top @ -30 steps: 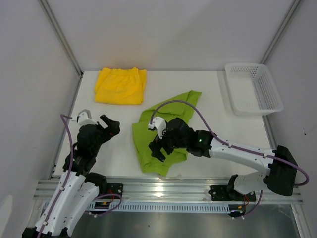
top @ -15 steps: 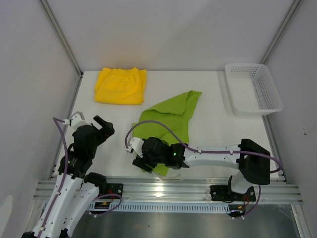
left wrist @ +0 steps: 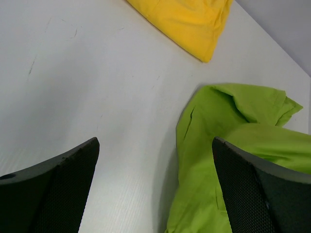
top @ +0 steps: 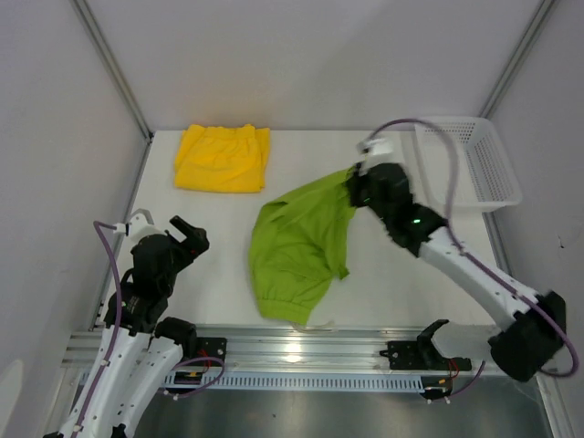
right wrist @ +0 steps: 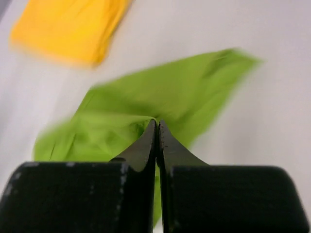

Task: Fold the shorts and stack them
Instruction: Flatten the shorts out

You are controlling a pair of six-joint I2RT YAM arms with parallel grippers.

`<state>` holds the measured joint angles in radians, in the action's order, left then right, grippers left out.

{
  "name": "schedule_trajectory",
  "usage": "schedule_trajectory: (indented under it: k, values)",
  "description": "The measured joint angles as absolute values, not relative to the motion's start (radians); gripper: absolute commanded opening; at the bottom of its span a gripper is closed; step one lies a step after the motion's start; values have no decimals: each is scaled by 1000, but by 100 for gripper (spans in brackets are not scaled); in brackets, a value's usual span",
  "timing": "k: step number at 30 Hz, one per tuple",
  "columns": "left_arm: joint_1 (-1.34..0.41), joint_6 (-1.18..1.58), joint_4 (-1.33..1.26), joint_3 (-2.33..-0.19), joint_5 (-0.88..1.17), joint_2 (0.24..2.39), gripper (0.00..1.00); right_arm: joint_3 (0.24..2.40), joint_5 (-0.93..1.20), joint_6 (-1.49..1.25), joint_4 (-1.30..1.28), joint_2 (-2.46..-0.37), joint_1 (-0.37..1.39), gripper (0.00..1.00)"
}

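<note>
Lime-green soft fabric shorts (top: 297, 251) spread across white bench (top: 401, 265), near part now pinched by shut right fingers (right wrist: 146, 150), open at near hem a second ago. Left fingers (left wrist: 58, 189) gaping, empty, alongside. Bright yellow fabric shorts (top: 222, 158) folded at far left. Probably beginning the fold.

The top view looks steeply down over the whole counter (top: 301, 151) from its near edge. Both wrist views sit low and close; all share the lime green shorts (top: 297, 242) and yellow shorts (top: 222, 157).
</note>
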<state>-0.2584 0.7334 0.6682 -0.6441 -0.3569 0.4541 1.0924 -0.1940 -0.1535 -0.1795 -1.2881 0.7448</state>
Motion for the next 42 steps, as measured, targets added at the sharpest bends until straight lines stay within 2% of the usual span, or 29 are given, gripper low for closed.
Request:
schedule_trajectory:
  k: [1, 2, 3, 4, 5, 7, 14, 20, 23, 30, 32, 42]
  values:
    - [-258, 733, 667, -644, -355, 455, 99, 1080, -209, -199, -167, -1227, 619, 5]
    - [-258, 733, 665, -644, -352, 458, 99, 1064, -216, -242, -159, -1174, 496, 58]
    - [-258, 732, 662, -644, -345, 462, 99, 1053, -228, -276, -163, -1139, 421, 81]
    - [-258, 729, 657, -644, -333, 466, 99, 1047, -242, -300, -175, -1110, 364, 93]
    - [-258, 723, 649, -643, -318, 471, 99, 1051, -252, -317, -206, -1103, 346, 99]
    - [-258, 711, 616, -636, -281, 480, 99, 1059, -245, -331, -233, -1116, 372, 99]
    - [-258, 688, 544, -609, -184, 533, 99, 986, -148, -302, -302, -1166, 594, 89]
    - [-258, 681, 501, -589, -153, 547, 99, 1003, 2, -223, -308, -1267, 865, 88]
    - [-258, 684, 492, -581, -156, 557, 99, 1036, 24, -241, -337, -1357, 974, 94]
    - [-258, 725, 499, -577, -230, 566, 99, 1163, -183, -425, -398, -1527, 1278, 94]
    - [-258, 738, 509, -577, -255, 554, 99, 1187, -249, -490, -419, -1566, 1332, 97]
    - [-258, 787, 580, -582, -330, 492, 99, 1383, -607, -800, -610, -1825, 1435, 99]
